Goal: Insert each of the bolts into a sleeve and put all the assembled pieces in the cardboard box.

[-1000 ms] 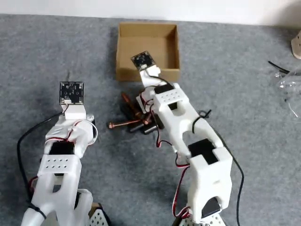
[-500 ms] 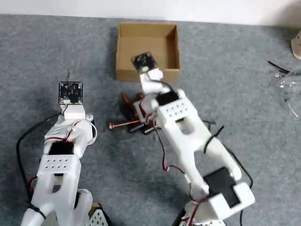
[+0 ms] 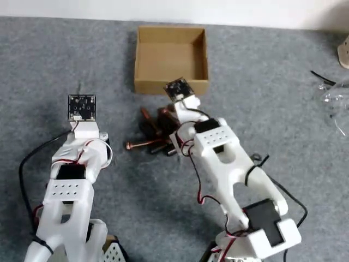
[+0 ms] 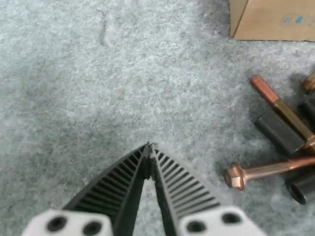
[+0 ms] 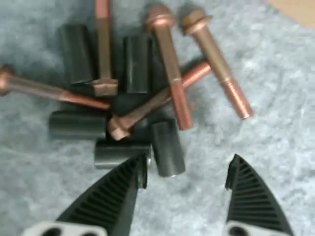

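Note:
The open cardboard box point(image 3: 170, 57) stands at the back middle of the grey carpet. In front of it lies a pile of copper bolts point(image 3: 143, 144) and black sleeves point(image 3: 147, 126). My right gripper point(image 5: 189, 162) hangs open above the pile's edge; one upright-lying sleeve point(image 5: 167, 147) sits just off its one fingertip, with several bolts point(image 5: 170, 64) and sleeves point(image 5: 78, 54) spread beyond. My left gripper point(image 4: 149, 146) is shut and holds nothing, over bare carpet left of the pile. A hex-head bolt point(image 4: 266, 171) and a sleeve point(image 4: 278, 132) lie to its side.
The box's corner point(image 4: 273, 19) shows past the pile. Clear plastic bits and a black cable point(image 3: 331, 90) lie at the far right. The carpet to the left of the left arm point(image 3: 71, 174) and behind it is bare.
The right arm has swung its elbow out to the right and pulled its wrist back from the box's front wall to above the pile. The left arm has kept still.

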### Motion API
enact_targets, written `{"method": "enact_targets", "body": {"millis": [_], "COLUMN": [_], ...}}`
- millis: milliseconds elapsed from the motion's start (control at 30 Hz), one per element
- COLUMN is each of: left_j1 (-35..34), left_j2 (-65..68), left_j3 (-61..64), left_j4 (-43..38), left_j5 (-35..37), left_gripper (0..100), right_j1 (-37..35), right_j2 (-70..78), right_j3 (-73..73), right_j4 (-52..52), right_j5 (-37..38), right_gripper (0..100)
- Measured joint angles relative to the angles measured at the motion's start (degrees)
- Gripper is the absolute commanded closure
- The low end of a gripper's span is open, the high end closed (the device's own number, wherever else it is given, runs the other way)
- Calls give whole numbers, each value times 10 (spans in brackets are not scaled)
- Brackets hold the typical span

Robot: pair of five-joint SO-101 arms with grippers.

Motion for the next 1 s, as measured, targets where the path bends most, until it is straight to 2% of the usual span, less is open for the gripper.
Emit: {"method": "enact_targets", "body": {"millis": [1000], "left_j1": [0], "left_j2": [0], "left_j3": [0], "left_j4": [0], "left_j5": [0], "left_gripper": [989], "right_j1": [-38], "right_j2": [47], "right_j3": [0], "right_j4": [-64], "right_j5": [-17], "right_gripper": [754]}}
